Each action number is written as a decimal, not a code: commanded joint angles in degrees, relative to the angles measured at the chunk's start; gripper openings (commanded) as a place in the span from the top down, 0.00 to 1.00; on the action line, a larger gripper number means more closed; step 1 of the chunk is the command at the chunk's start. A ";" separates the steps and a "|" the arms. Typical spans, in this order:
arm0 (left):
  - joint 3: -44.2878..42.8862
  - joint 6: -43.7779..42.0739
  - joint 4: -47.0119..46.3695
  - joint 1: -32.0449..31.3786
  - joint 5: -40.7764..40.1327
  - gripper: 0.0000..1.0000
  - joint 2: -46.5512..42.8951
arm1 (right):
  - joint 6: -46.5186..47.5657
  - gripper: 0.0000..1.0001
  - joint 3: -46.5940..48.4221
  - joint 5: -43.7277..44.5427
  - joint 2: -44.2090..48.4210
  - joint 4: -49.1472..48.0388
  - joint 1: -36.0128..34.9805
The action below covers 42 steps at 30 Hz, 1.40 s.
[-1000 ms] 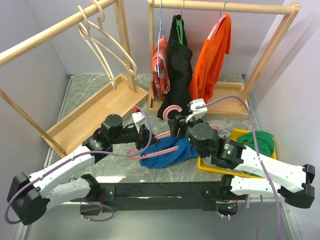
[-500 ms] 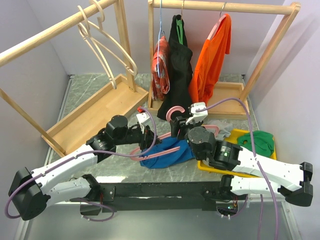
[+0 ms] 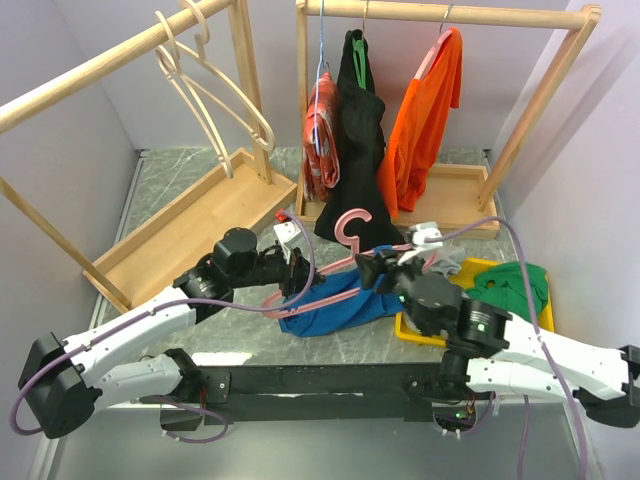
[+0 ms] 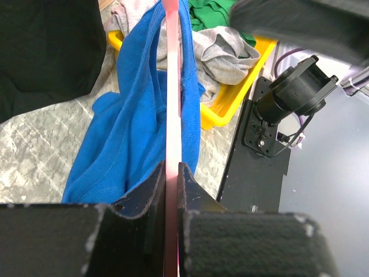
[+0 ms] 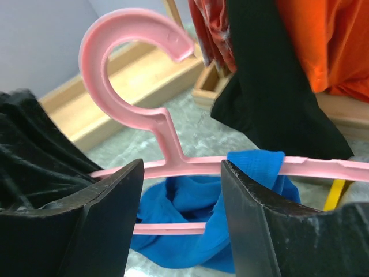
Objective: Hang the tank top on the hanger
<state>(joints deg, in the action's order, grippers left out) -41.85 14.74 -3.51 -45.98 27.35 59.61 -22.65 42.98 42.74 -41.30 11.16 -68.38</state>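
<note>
The pink hanger [image 3: 350,225] is held up off the table, hook uppermost. My left gripper [image 3: 298,270] is shut on its left arm; in the left wrist view the pink bar [image 4: 172,86] runs edge-on between the closed gripper [image 4: 171,173]. The blue tank top [image 3: 335,308] lies bunched on the table below, with one strap [image 5: 253,164] looped over the hanger's right arm. My right gripper [image 3: 372,268] is open just in front of the hanger [image 5: 115,52], its fingers [image 5: 104,219] standing either side of the neck with nothing clamped. The tank top [image 5: 190,213] shows between them.
A yellow tray [image 3: 420,330] at the right holds a green garment [image 3: 515,280] and a grey garment [image 3: 450,258]. The back rack [image 3: 440,12] carries red, black [image 3: 358,130] and orange [image 3: 425,110] clothes. A wooden rack [image 3: 100,65] at the left holds cream hangers [image 3: 215,100].
The hanger has hardly turned, hook still pointing up. My right arm has drawn back toward the right and nearer the front edge. The left gripper keeps its hold, shifted slightly right.
</note>
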 commanded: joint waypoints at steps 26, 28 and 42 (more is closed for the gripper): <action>-4.65 2.57 -5.10 -2.89 0.77 0.97 1.12 | 3.67 0.47 8.00 8.06 -13.02 -2.63 0.53; -4.65 2.66 -5.19 -2.98 0.60 0.94 0.94 | 3.58 0.59 7.38 7.19 -12.75 -3.68 0.79; -4.74 6.17 -4.67 -2.98 -8.01 0.54 1.73 | 5.52 1.00 6.59 9.64 -13.02 -6.15 0.70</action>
<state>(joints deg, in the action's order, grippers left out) -45.23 18.85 -6.22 -48.69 22.41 61.34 -16.21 49.15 49.56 -54.68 10.52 -67.61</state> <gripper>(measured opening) 0.350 0.239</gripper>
